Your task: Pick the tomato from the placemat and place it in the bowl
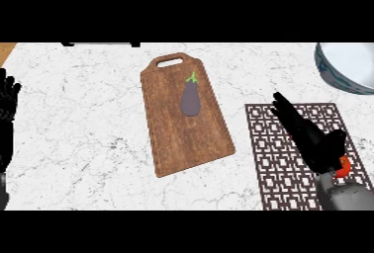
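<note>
A red tomato point(343, 168) lies on the brown patterned placemat point(274, 163) at the lower right, mostly hidden under my right hand point(315, 143). The hand stretches over the mat with straight fingers pointing up and left, palm just above the tomato, thumb beside it. Only a small red and orange part of the tomato shows by the wrist. The grey-blue bowl point(332, 69) with a white inside sits at the top right corner, cut off by the view's edge. My left hand point(7, 99) rests open at the left edge, fingers up.
A wooden cutting board point(186, 143) with a handle hole lies in the middle of the white marble counter, and a purple eggplant point(191, 98) lies on its upper part. A dark object shows at the top edge.
</note>
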You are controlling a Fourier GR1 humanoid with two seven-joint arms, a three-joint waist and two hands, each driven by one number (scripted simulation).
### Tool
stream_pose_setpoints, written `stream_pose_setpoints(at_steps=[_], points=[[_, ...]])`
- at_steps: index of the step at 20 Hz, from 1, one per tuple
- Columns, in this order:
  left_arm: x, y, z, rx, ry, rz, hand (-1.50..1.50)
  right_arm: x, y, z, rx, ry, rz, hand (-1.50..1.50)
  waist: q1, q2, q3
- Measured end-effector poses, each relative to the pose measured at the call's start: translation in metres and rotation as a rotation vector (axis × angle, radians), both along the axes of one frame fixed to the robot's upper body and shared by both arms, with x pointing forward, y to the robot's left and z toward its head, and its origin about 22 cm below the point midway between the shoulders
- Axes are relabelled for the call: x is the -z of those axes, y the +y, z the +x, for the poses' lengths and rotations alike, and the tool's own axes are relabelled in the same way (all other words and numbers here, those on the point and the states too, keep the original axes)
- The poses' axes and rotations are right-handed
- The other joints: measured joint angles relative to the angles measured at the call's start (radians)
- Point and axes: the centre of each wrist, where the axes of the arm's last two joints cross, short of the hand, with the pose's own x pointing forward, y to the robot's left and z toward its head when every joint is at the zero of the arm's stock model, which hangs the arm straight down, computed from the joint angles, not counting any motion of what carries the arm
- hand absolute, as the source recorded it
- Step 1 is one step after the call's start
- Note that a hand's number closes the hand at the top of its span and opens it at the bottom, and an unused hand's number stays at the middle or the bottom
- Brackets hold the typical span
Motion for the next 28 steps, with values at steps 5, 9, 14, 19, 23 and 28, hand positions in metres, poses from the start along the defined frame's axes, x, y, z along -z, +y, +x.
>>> stream_pose_setpoints(at_steps=[5, 9, 14, 19, 23, 28], points=[[0.013, 0.003, -0.004, -0.011, 0.087, -0.027, 0.00, -0.045, -0.052, 0.010, -0.073, -0.265, 0.102, 1.50, -0.019, -0.025, 0.018], [0.025, 0.001, -0.007, -0.012, 0.162, -0.064, 0.00, -0.070, -0.115, 0.002, -0.021, -0.303, -0.178, -1.50, -0.055, -0.026, 0.016], [0.031, -0.003, -0.006, -0.002, 0.225, -0.100, 0.00, -0.032, -0.197, -0.056, 0.146, -0.284, -0.221, -1.50, -0.063, -0.032, 0.021], [0.034, -0.010, 0.005, 0.035, 0.252, -0.107, 0.00, -0.013, -0.245, -0.111, 0.149, -0.316, -0.261, -1.50, -0.033, -0.033, 0.021], [0.029, -0.023, 0.013, 0.055, 0.255, -0.103, 0.00, -0.020, -0.279, -0.123, 0.173, -0.296, -0.278, -1.50, -0.013, -0.033, 0.020], [0.031, -0.021, 0.017, 0.070, 0.257, -0.105, 0.00, -0.055, -0.297, -0.101, 0.174, -0.285, -0.317, -1.50, 0.001, -0.032, 0.020]])
